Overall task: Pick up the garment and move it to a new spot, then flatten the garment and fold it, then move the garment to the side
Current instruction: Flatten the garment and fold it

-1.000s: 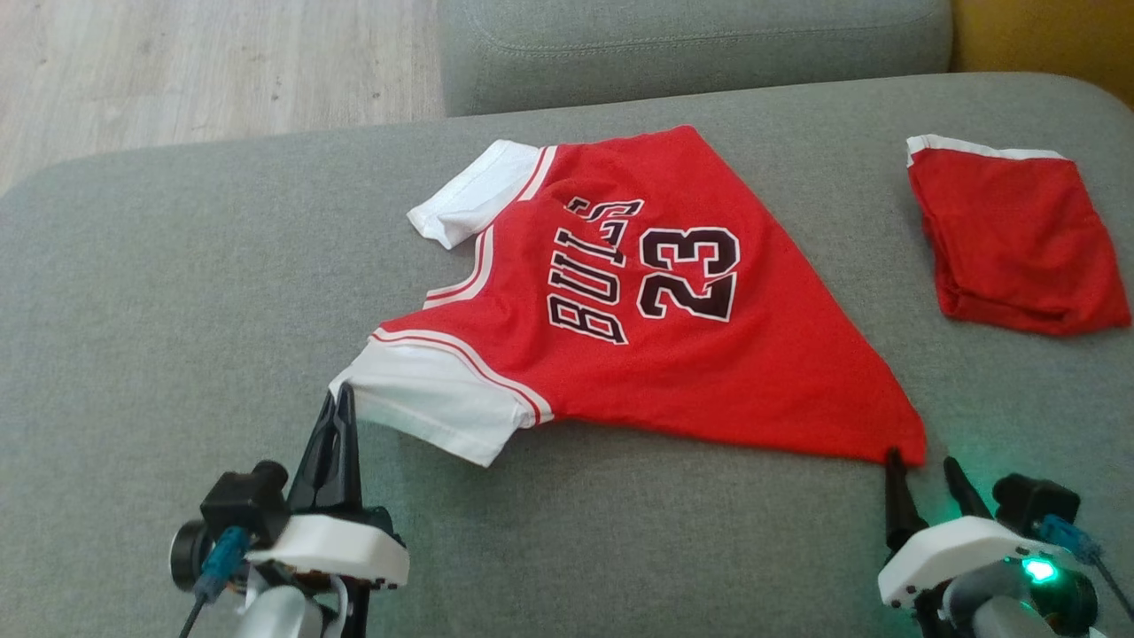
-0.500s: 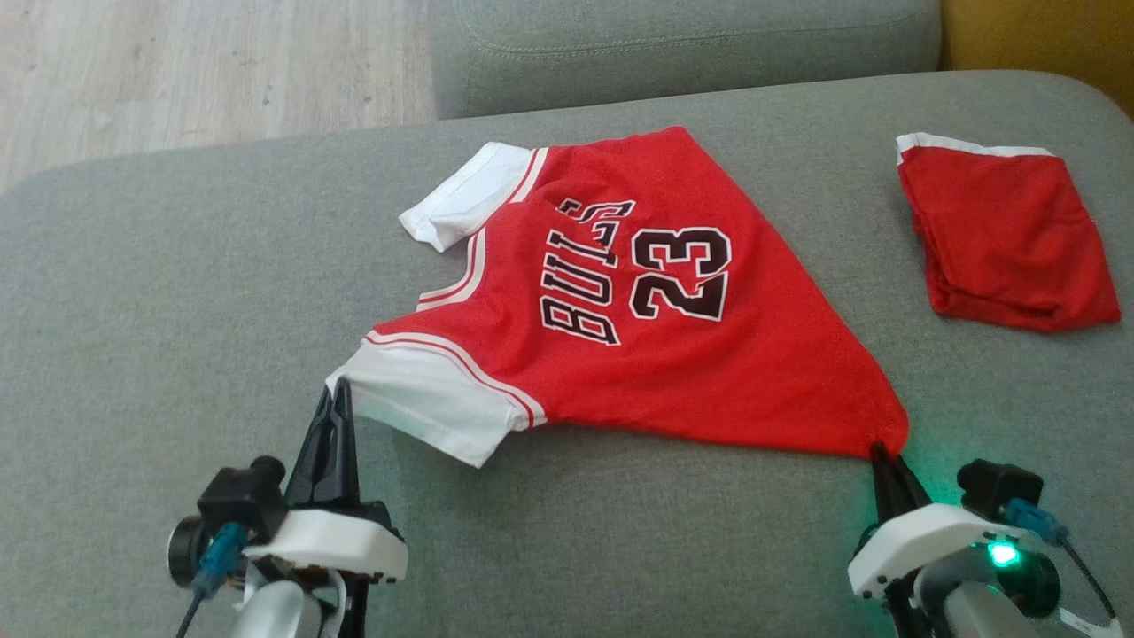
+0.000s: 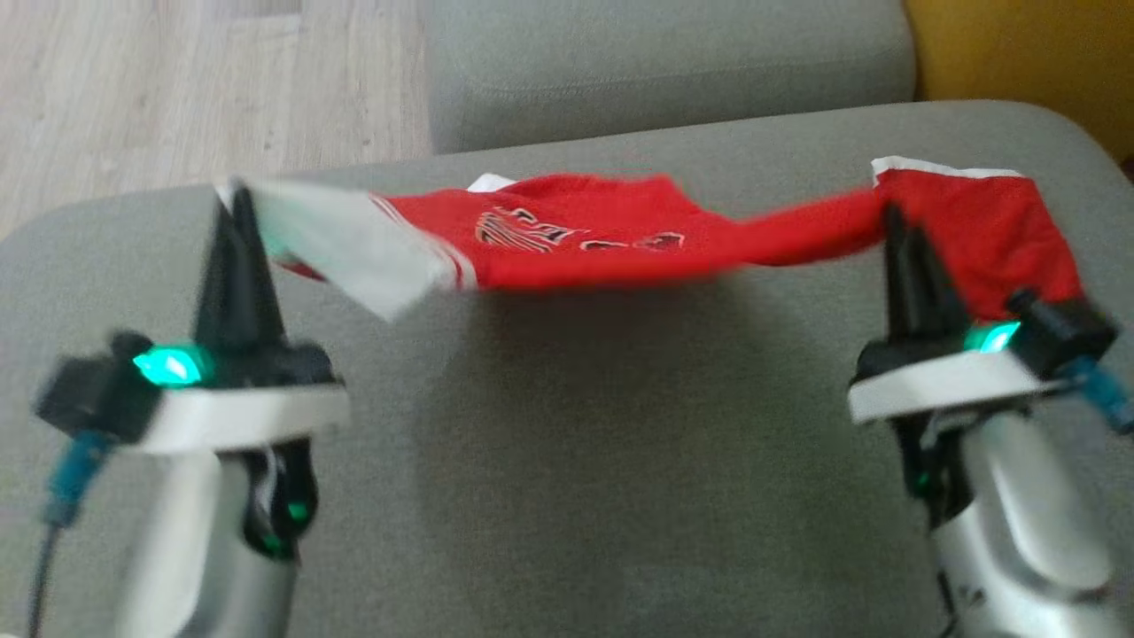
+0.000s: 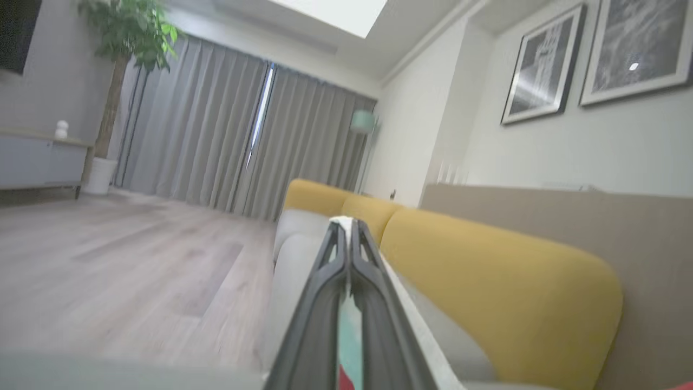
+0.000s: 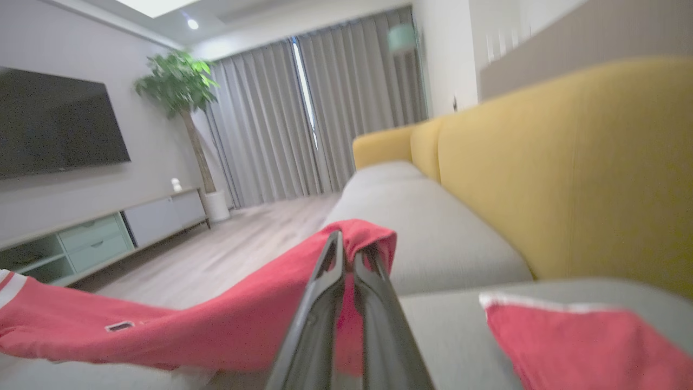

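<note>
The grey sofa seat [image 3: 567, 461], which the garment covered a second ago, now lies bare beneath it. The red jersey [image 3: 585, 235] has come up off the cushion and hangs in a sagging band between the two hands, over the far half of the seat (the head view has shifted too, so part of the change is the camera's). My reading is that the pick-up is done and the carry to a new spot is starting, with flattening and folding still ahead.

The jersey is blurred with motion. Its printed front is tipped almost edge-on, so the lettering shows only as dark squiggles. A folded red piece [image 3: 1001, 230] lies on the seat behind the right end. The white sleeve [image 3: 354, 257] droops at the left end.

The right hand [image 3: 890, 217], apart a second ago, is now clamped on the red hem corner. The left hand [image 3: 232, 199] stays pinched on the white sleeve edge.
</note>
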Available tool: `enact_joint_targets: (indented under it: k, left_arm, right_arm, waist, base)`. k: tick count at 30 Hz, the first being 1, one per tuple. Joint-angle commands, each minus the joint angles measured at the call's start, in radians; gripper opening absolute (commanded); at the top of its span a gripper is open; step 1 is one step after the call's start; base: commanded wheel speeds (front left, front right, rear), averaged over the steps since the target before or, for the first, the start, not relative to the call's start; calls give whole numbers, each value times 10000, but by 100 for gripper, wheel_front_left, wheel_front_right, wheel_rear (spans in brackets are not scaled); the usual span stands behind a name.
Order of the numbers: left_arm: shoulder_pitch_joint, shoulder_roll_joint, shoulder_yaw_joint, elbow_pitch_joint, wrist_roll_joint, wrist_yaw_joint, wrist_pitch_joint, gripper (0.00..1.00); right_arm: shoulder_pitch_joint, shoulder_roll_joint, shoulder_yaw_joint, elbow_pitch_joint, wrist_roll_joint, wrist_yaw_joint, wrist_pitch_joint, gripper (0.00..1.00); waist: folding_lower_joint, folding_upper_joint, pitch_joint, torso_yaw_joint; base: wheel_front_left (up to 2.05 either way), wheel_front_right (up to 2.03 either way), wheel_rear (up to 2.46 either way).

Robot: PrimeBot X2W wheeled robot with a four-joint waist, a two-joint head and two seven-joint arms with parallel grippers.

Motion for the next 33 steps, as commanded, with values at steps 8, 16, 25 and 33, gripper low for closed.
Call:
enact_joint_targets:
  k: [8, 16, 25, 33]
  left_arm:
    - [-1969, 481, 558, -3023, 103, 89, 111, 0]
    - [-2223, 642, 776, -5330, 95, 656, 1123, 0]
    - [-3245, 1146, 919, -5162, -312, 972, 3066, 0]
    - [-6535, 1752, 817, -758, -522, 77, 3291, 0]
  right_arm:
    - [-1512, -1141, 594, -3152, 61, 37, 278, 0]
    - [-1334, -1455, 155, -5184, 125, 37, 1250, 0]
    - [-1481, -1045, -394, -6207, -130, 37, 2832, 0]
    - [-4864, -824, -436, -2787, 583, 37, 3265, 0]
  waist:
    - [0, 0, -487, -302]
    - [0, 0, -688, -426]
    - [0, 0, -39, -456]
    - [0, 0, 2147, -324]
  base:
    - [0, 0, 0]
    - [0, 0, 0]
    - [0, 0, 0]
    - [0, 0, 0]
